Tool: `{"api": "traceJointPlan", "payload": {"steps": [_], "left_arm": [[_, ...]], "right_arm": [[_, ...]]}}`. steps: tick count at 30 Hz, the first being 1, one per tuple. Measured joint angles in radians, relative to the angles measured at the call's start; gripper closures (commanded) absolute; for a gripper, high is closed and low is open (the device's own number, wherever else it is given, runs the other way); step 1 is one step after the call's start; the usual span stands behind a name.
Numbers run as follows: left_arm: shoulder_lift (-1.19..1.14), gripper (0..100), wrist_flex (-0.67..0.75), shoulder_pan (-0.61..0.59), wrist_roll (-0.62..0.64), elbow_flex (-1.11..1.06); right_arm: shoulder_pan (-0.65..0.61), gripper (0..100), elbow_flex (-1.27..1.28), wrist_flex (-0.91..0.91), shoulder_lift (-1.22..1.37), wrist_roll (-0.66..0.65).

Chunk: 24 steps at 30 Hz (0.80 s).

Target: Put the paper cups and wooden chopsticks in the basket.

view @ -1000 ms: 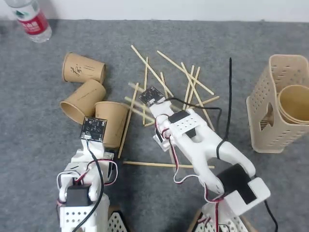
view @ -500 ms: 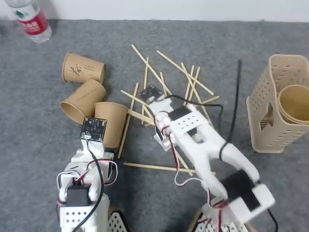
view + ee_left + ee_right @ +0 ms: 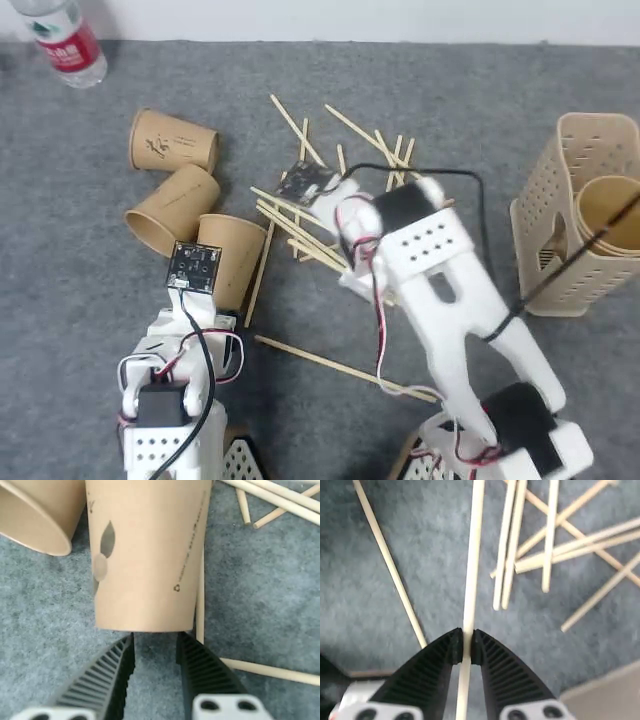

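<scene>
Three brown paper cups [image 3: 172, 140] [image 3: 172, 208] [image 3: 232, 255] lie on their sides on the grey carpet. My left gripper [image 3: 155, 640] is open, its tips just short of the nearest cup's [image 3: 147, 555] base, with nothing between them. Another cup's mouth [image 3: 35, 515] lies beside it. Wooden chopsticks [image 3: 395, 160] are scattered mid-table. My right gripper [image 3: 466, 641] is shut on one chopstick [image 3: 472, 555] above the carpet, with other sticks [image 3: 550, 535] lying beyond. In the high view the right arm [image 3: 425, 250] covers its gripper. The beige basket [image 3: 550, 215] stands at the right.
Inside the basket sit nested paper cups [image 3: 612, 215]. A water bottle [image 3: 65, 40] lies at the back left. A black cable [image 3: 570, 262] runs from the right arm across the basket's front. A single chopstick [image 3: 345, 368] lies in front between the arms.
The right arm has swung right and forward, its cable now crossing the basket. Chopsticks near its gripper shifted, and the front stick turned. The left arm has stayed still.
</scene>
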<state>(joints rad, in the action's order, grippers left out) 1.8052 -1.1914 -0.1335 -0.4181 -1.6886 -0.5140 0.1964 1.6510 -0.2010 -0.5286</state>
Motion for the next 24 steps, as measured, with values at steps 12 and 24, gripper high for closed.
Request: {"api": "traceJointPlan", "payload": {"steps": [12,24], "left_arm": [[0.0,87,0.0,0.0,0.0,0.0],[0.0,87,0.0,0.0,0.0,0.0]], "right_arm": [[0.269,99.2,-0.169,0.075,-0.083,-0.038],[0.477,99.2,0.015,-0.351,-0.606,0.083]]}}
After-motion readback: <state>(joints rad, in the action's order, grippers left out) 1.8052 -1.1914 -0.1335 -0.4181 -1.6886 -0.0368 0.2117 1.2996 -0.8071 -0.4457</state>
